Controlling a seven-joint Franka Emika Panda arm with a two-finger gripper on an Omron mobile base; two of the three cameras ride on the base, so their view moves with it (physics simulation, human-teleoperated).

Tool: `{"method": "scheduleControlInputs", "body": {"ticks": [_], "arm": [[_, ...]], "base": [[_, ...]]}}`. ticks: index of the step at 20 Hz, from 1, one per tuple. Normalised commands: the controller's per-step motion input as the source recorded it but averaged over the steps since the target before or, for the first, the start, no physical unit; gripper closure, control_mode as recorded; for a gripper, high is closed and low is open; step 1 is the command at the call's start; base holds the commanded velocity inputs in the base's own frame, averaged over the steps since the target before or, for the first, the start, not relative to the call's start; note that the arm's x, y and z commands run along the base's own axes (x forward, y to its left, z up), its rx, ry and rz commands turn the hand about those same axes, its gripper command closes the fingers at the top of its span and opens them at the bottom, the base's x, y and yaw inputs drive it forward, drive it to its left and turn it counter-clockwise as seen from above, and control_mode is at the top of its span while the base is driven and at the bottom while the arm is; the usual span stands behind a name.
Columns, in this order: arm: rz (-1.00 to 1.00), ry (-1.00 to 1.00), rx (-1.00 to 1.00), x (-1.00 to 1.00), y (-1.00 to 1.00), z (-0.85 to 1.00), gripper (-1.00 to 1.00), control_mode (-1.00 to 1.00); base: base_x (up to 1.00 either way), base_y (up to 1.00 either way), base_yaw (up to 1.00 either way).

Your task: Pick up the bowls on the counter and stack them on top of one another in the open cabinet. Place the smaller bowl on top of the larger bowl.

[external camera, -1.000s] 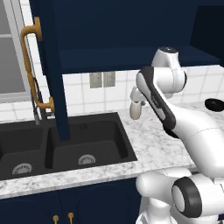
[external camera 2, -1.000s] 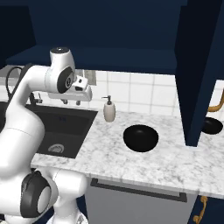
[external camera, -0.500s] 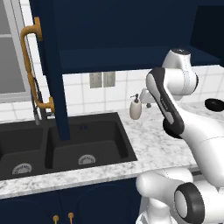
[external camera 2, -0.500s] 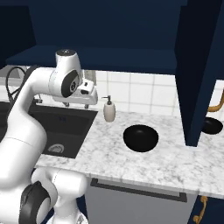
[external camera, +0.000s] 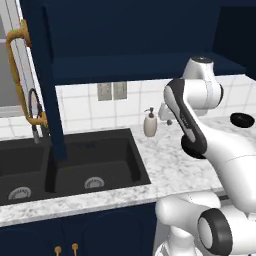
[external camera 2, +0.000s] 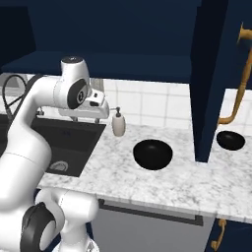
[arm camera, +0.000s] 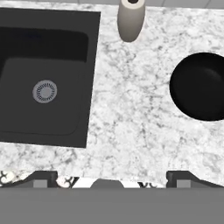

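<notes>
Hand view: gripper, fingers spread apart (nothing between), hangs above counter; bowl lies upper right.

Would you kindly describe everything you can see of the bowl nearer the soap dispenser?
The nearer bowl is plain, round, shallow and black, with a smooth, faintly glossy look and no markings. It sits upright and looks empty on the white, grey-veined counter, apart from the beige soap dispenser, between it and the navy cabinet door. Nothing touches it but the counter. In the hand view it lies toward the right edge, partly cut off. It looks wider than the other bowl beyond the door.
</notes>
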Motion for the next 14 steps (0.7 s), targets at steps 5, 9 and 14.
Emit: {"method": "scheduleControlInputs", "body": {"ticks": [5,9,14], "arm": [[0.0,0.0,0.0,0.0,0.0,0.0,-1.0,1.0],[0.0,0.0,0.0,0.0,0.0,0.0,-1.0,1.0],[0.0,0.0,0.0,0.0,0.0,0.0,-1.0,1.0]], "base": [[-0.1,-0.8,0.0],[0.0,-0.52,0.0],[0.0,-0.03,0.0]]}}
